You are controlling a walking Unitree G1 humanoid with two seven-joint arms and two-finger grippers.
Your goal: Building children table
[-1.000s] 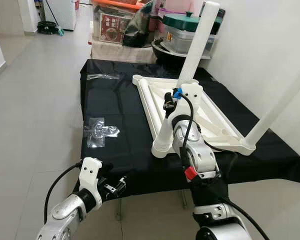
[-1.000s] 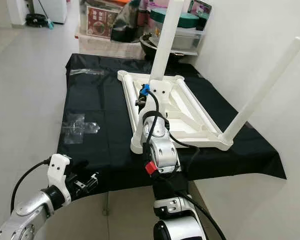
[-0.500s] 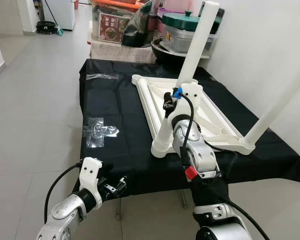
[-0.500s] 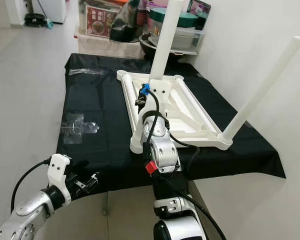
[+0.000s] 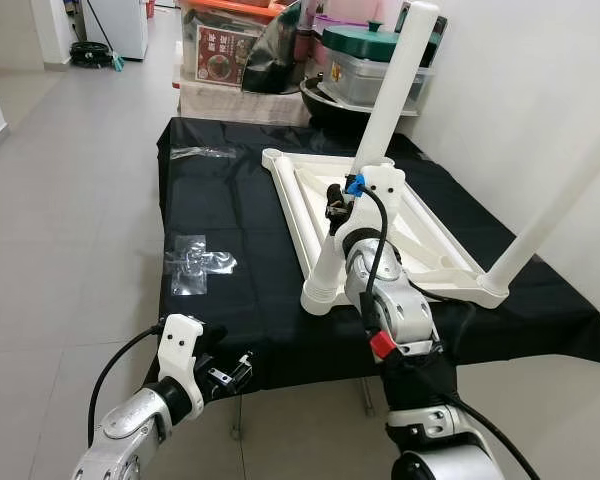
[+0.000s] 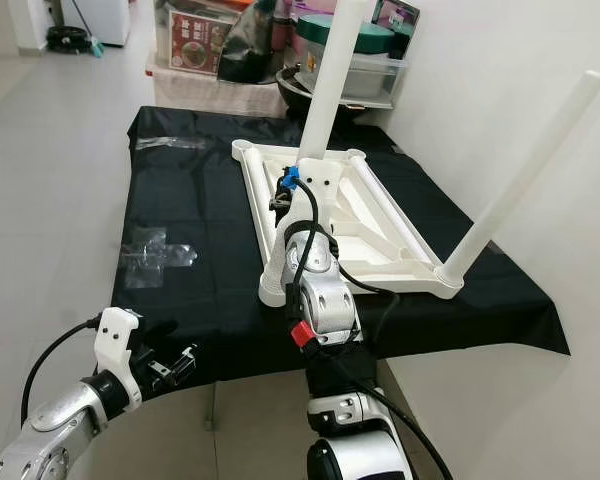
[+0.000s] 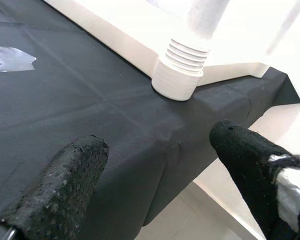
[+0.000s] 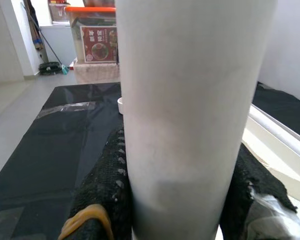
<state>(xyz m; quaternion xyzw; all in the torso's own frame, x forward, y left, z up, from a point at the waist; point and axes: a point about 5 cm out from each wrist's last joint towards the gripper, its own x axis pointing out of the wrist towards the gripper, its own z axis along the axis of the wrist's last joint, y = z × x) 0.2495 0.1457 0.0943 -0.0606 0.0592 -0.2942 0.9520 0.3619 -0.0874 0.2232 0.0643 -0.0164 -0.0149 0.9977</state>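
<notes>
Comparing with the pictures of a second ago, we find little moved: our right end effector [image 8: 182, 200] remains clamped around the white cylindrical plastic table leg [image 5: 330, 262], its black fingers [image 8: 102, 192] pressing either side of the tube, and the leg's ribbed foot [image 7: 179, 70] sits at the near corner of the white upside-down plastic tabletop frame [image 5: 420, 235] as before, perhaps a shade closer in. That frame lies on the black-cloth-covered counter [image 5: 220, 200] with one other white leg [image 5: 395, 85] already standing up from it. We judge the leg is being seated or twisted into its socket, a slow step. Our left end effector [image 5: 230, 375] hangs at the counter's near edge, fingers spread and empty. A crumpled clear plastic bag [image 5: 195, 262] lies well apart on the cloth.
</notes>
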